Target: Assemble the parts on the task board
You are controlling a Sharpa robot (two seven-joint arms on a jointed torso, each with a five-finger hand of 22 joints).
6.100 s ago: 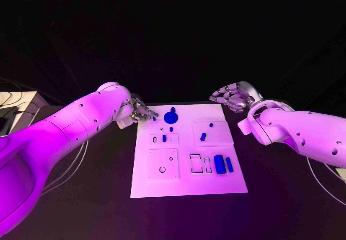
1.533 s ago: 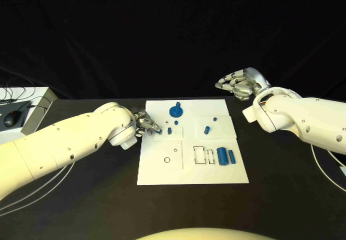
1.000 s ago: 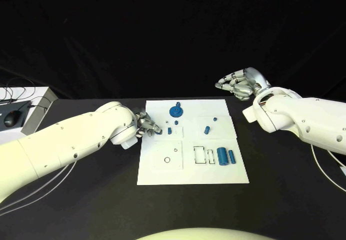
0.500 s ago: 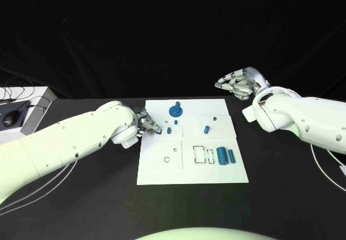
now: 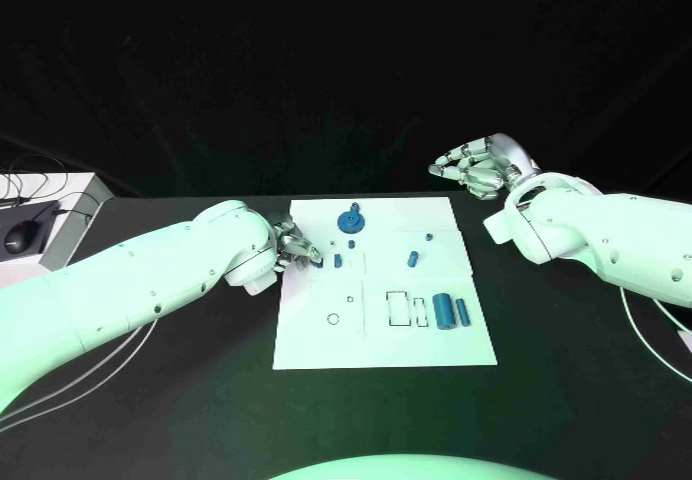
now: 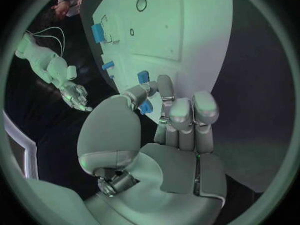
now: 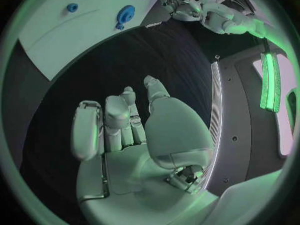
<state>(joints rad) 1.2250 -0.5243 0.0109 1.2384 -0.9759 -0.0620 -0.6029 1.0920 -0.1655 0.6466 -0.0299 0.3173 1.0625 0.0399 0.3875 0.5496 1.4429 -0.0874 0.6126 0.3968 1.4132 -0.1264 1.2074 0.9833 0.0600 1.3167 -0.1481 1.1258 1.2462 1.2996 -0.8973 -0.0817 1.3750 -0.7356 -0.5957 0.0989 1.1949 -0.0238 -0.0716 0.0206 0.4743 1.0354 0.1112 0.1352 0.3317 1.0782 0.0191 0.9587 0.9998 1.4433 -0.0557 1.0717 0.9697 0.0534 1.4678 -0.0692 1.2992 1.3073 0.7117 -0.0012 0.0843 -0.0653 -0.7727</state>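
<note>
The white task board lies mid-table. My left hand rests at its left edge, and in the left wrist view the thumb and a finger pinch a small blue part. Just past the fingertips another small blue part stands on the board. A round blue part sits near the far edge, and two blue cylinders lie side by side at the right. My right hand hangs above the table beyond the board's far right corner, fingers loosely bent and apart, holding nothing.
A white box with a mouse and cables sits at the table's left edge. A thin cable runs along the table under my right arm. Small blue pegs stand mid-board.
Since the oldest frame my left hand has come a little nearer along the board's left edge. Over the last second neither hand has visibly moved.
</note>
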